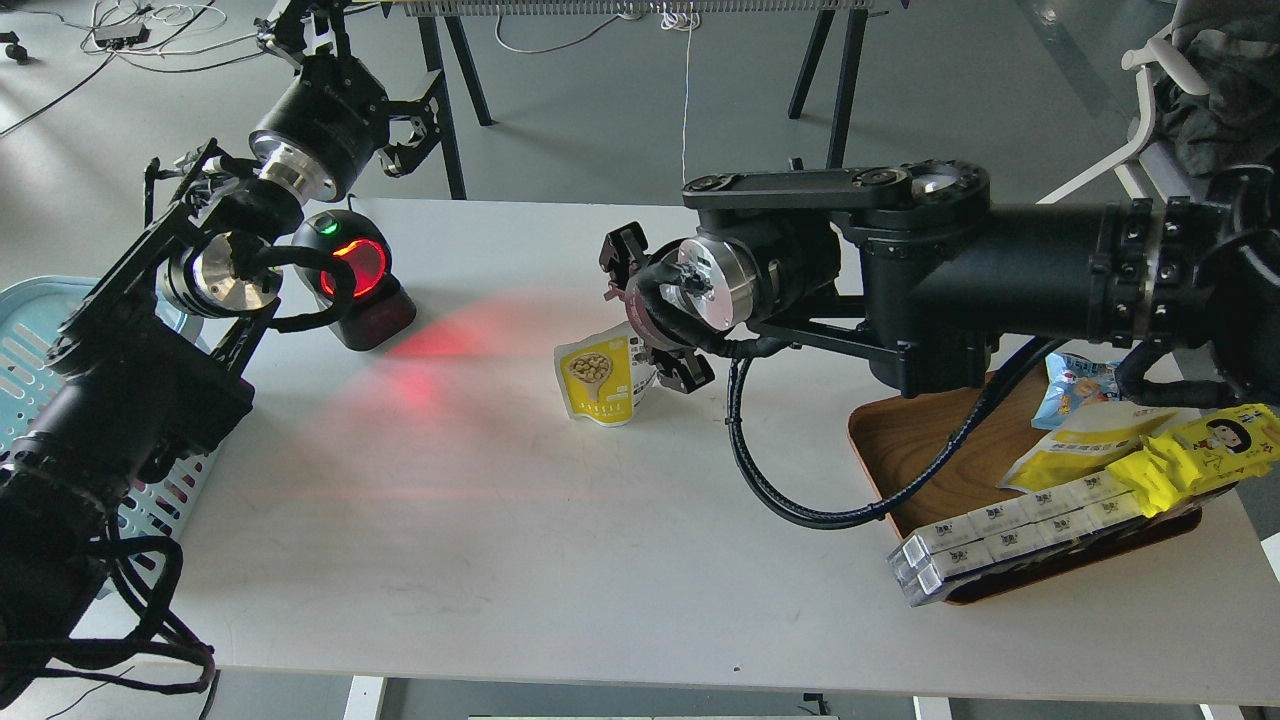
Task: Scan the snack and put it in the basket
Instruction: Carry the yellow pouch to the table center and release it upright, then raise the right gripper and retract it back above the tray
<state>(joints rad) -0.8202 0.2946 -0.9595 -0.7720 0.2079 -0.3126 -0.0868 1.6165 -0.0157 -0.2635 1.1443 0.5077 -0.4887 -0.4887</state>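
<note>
The robot's left arm fills the lower left corner, rising along the left edge to its pincer (400, 120) near the top, which hangs past the far edge of the desk (520, 560); its fingers are dark and seen at an angle, so I cannot tell whether they are spread or closed. Under that arm, at the left edge of the desk, sits the light blue basket (35, 330) with slotted sides. A black scanner (358, 275) stands on the desk beside it, glowing red and throwing a red patch across the white top. Near the middle, the snack (600, 375), a yellow-and-white pouch, is upright with the right pincer (650, 320) open beside its right edge. To the right, a wooden tray (900, 440) carries other packets, among them a bright yellow wrapper (1200, 450) and a row of white boxes (1000, 535).
</note>
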